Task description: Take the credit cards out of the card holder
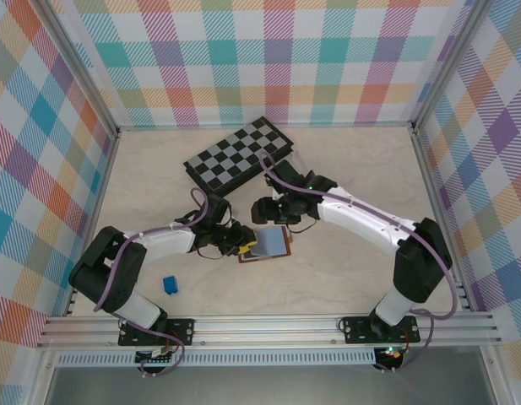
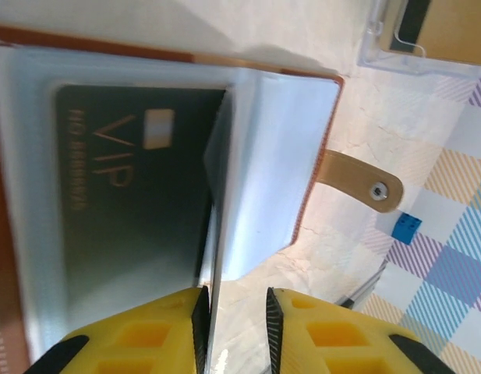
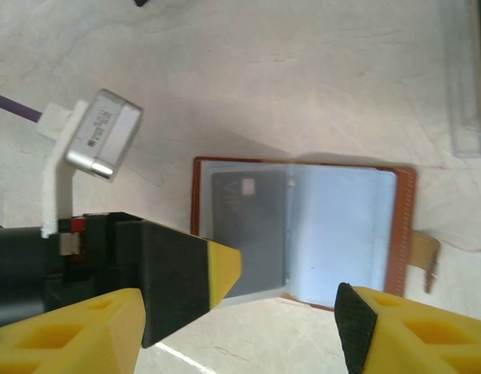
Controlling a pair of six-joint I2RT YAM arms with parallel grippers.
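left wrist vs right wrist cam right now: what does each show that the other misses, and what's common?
Left wrist: the VIP lettering on the dark card, a small blue tag, the left gripper slightly open at a sleeve edge. Right wrist: the card holder's whole open outline, the right gripper wide open by it. Both: holder, card in its sleeve, snap tab.

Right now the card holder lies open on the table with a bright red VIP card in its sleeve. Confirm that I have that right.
Not quite: the colour is wrong. The VIP card is dark, near black, with gold lettering, as the left wrist view shows. The rest stands: the card holder lies open on the table with that card in its sleeve.
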